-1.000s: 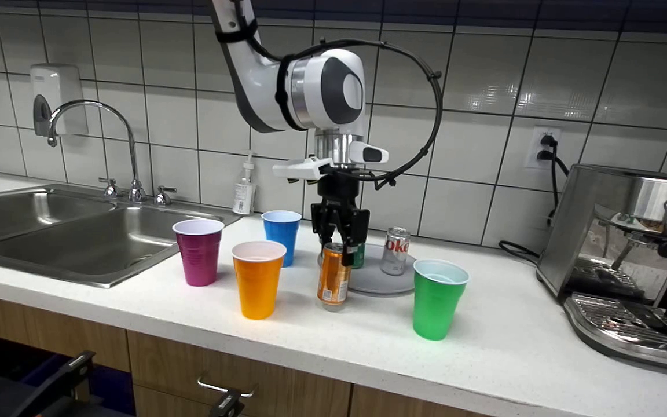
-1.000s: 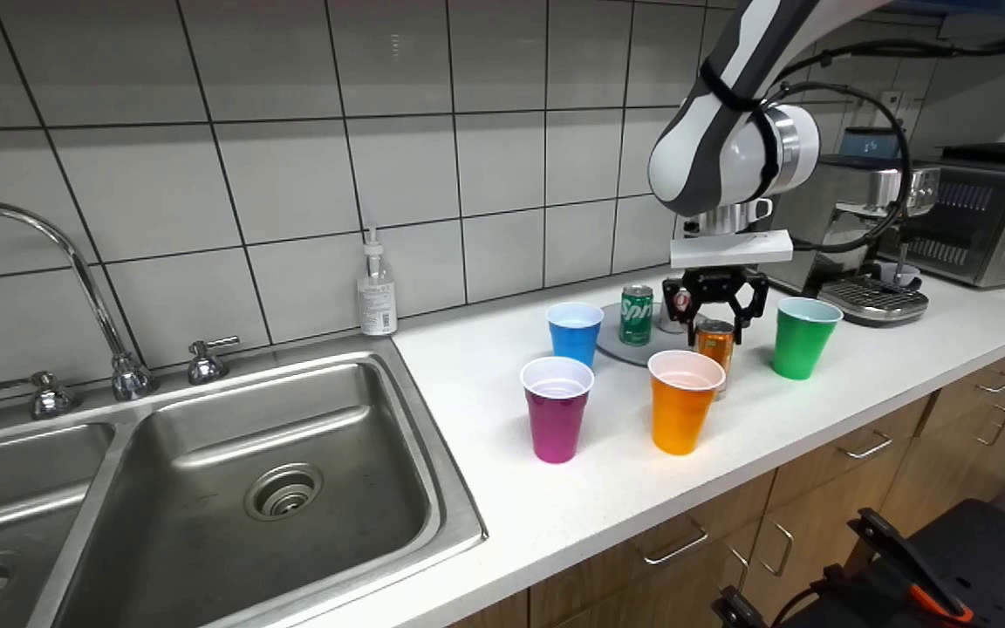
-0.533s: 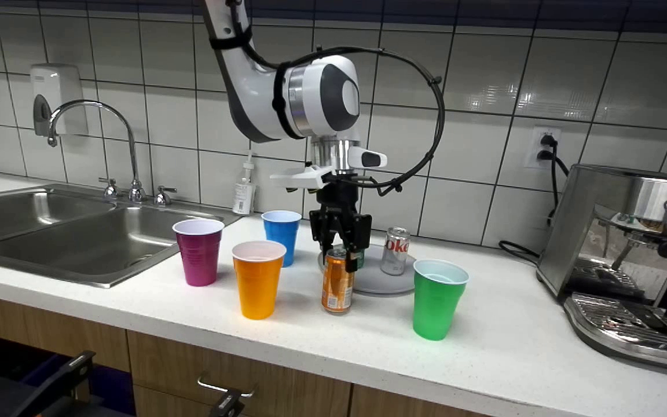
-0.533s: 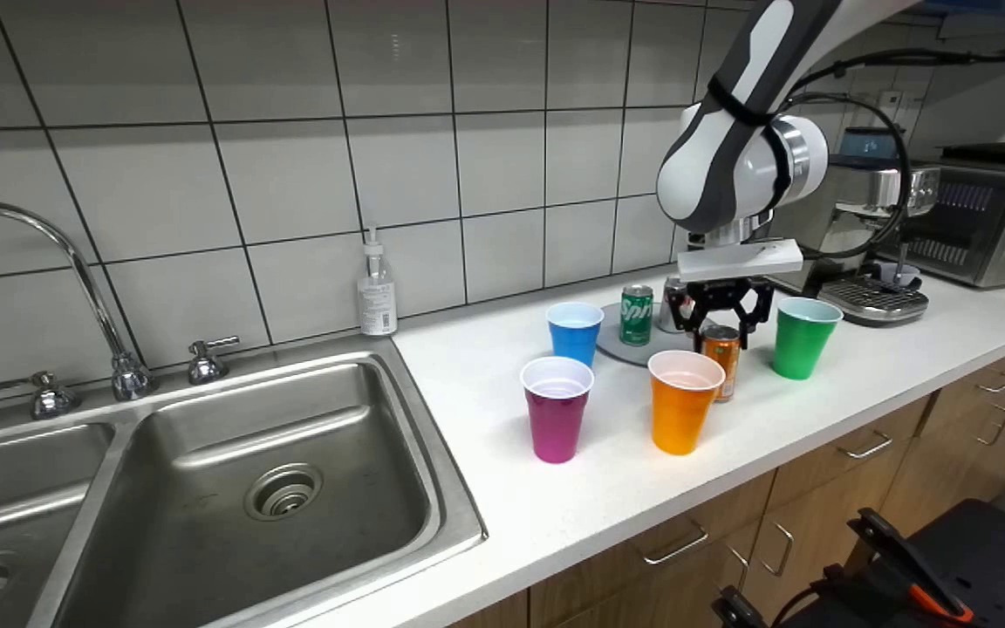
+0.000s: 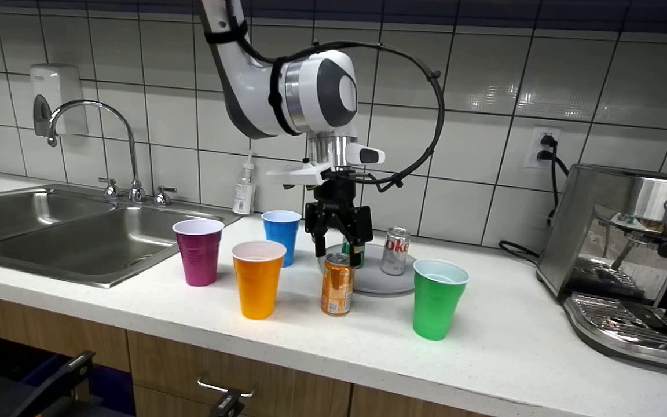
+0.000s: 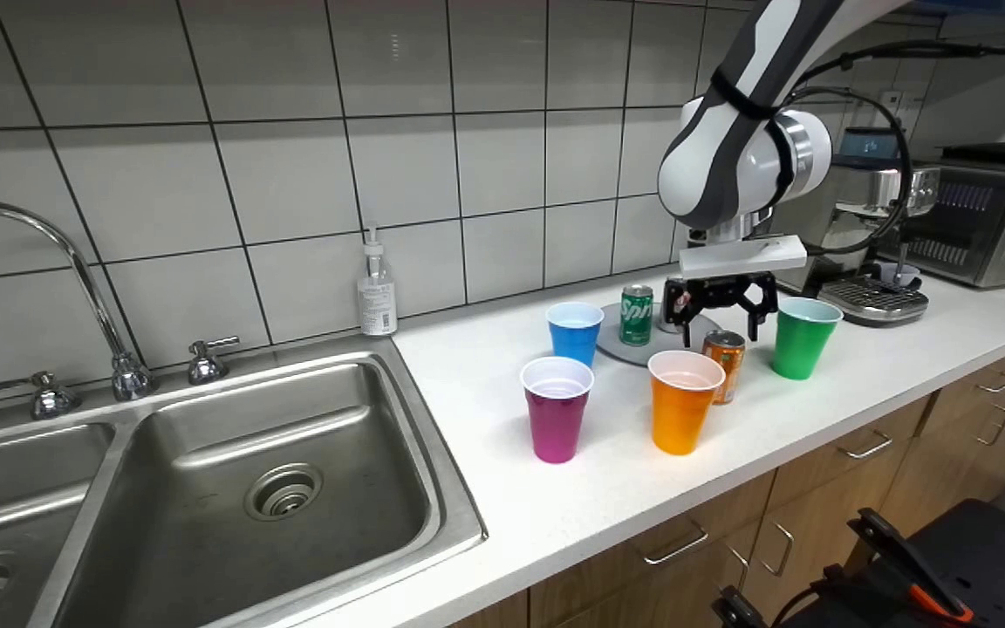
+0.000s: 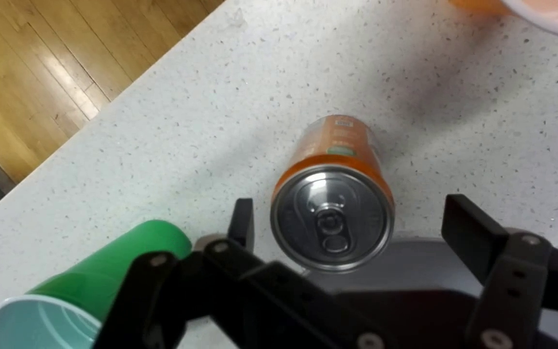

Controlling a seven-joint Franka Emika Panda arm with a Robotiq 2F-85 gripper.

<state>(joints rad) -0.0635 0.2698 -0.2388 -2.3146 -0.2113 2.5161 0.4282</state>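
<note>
Hovering by the top of the orange soda can (image 5: 337,289) with the gripper (image 6: 720,333) spread super wide, holding zilch and showing a decent gap on both sides of the can in the wrist view. Seeing that can standing upright on the white counter (image 5: 380,336), between the orange cup (image 5: 257,286) and the green cup (image 5: 439,304), with a gray plate (image 5: 383,285) just behind it carrying the green Sprite can (image 6: 636,316) and the silver Coke can (image 5: 395,253). Farther off, spotting the purple cup (image 5: 199,259), the blue cup (image 5: 281,238), the sink (image 6: 424,440), a soap bottle (image 6: 377,301) by the tiled wall (image 5: 472,145) and an espresso machine (image 5: 576,214) beyond the green cup.
</note>
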